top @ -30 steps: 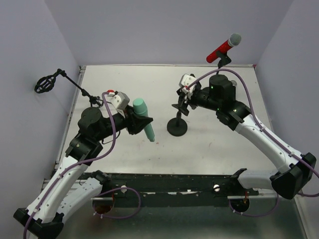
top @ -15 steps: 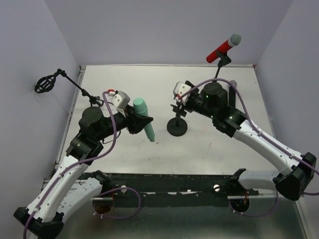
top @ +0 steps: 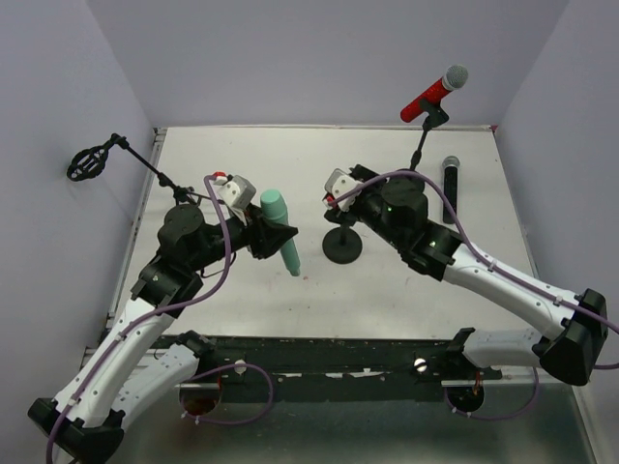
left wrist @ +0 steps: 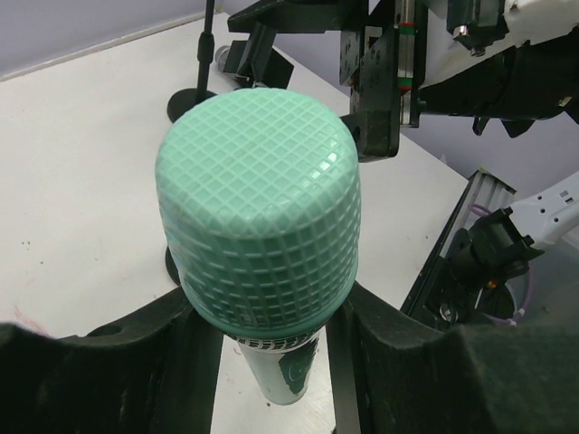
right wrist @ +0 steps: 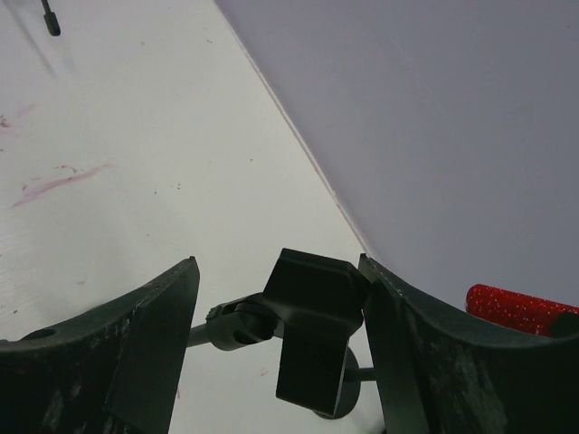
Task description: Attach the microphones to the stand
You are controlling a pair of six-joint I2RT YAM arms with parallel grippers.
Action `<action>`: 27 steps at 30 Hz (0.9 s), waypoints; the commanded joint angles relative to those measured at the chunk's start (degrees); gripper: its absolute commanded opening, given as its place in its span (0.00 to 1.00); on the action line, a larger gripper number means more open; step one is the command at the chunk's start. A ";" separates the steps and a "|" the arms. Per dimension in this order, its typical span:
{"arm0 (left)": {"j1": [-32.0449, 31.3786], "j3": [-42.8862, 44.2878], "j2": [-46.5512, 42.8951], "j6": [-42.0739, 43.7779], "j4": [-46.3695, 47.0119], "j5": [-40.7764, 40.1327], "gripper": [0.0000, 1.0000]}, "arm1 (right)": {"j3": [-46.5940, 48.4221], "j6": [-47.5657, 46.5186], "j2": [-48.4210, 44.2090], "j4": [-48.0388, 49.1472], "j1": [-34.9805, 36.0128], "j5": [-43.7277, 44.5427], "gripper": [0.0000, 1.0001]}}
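Left gripper (left wrist: 271, 357) clamped on mint-green microphone (left wrist: 258, 208), held just left of centre stand (top: 343, 246); right gripper (right wrist: 279, 289) part open around that stand's black clip (right wrist: 312, 325), one finger touching; red microphone (top: 430, 94) raised at back right; black microphone (top: 451, 188) flat on table (top: 280, 159) below it.

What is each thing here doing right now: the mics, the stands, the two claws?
Green mic: held in the left gripper.
Red mic: clipped in the far stand.
Black mic: lying on the table.
Middle clip: empty.
Right gripper: open, around that clip.
Left mount: empty.
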 commanded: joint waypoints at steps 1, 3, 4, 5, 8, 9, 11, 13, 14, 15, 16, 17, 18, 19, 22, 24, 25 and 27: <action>-0.19 1.46 0.57 0.51 0.39 -0.81 0.00 | 1.47 2.12 -0.47 1.12 0.14 3.34 0.78; -0.19 1.64 0.57 0.51 0.31 -0.81 0.00 | 2.53 2.57 -0.56 -0.20 0.06 2.64 0.79; -0.19 1.64 0.48 0.51 0.13 -0.73 0.00 | 2.70 2.48 -0.39 -0.38 0.14 2.72 0.79; -0.11 1.64 0.30 0.51 0.13 -0.81 0.00 | 2.88 2.22 -0.30 -0.38 0.06 2.98 0.79; -0.11 1.46 -0.05 0.51 -0.31 -0.90 0.00 | 2.88 1.87 -0.73 -0.56 0.05 3.51 0.79; -0.11 1.29 -0.22 0.51 -0.31 -0.90 0.00 | 3.06 1.95 -1.00 -0.73 -0.03 3.51 0.79; -0.19 0.94 -0.31 0.51 -0.22 -0.90 0.00 | 3.15 1.61 -1.35 -0.73 -0.12 3.69 0.76; -0.19 0.94 -0.31 0.42 -0.13 -0.90 0.00 | 2.97 1.17 -1.44 -0.73 -0.12 4.04 0.71; -0.19 0.76 -0.23 0.33 -0.04 -0.81 0.00 | 2.62 0.99 -1.35 -0.73 -0.12 4.21 0.67; -0.19 0.85 -0.14 0.25 0.04 -0.73 0.00 | 2.27 0.64 -1.26 -0.30 -0.12 4.30 0.63; -0.19 0.85 -0.14 0.16 0.13 -0.64 0.00 | 1.92 0.20 -1.26 0.06 -0.12 4.30 0.59; -0.19 0.93 -0.05 0.16 0.05 -0.55 0.00 | 1.57 -0.76 -1.18 0.49 -0.21 4.30 0.57; -0.19 1.02 0.04 0.07 0.04 -0.55 0.00 | 1.13 -1.64 -1.09 0.93 -0.21 4.65 0.53; -0.11 1.11 -0.05 0.16 -0.04 -0.64 0.00 | 0.60 -2.26 -0.91 1.46 -0.12 4.92 0.51; -0.19 1.11 -0.14 0.33 -0.13 -0.64 0.00 | -0.63 -4.45 -0.74 2.08 -0.21 6.06 0.45; -0.19 1.11 -0.14 0.42 -0.31 -0.64 0.00 | -1.25 -5.51 -0.91 2.08 -0.21 6.50 0.42; -0.11 1.11 -0.14 0.42 -0.31 -0.64 0.00 | -1.42 -6.04 -1.00 2.17 -0.12 6.76 0.41; -0.19 1.11 0.04 0.42 -0.31 -0.55 0.00 | -1.77 -7.27 -0.91 2.17 -0.12 7.38 0.38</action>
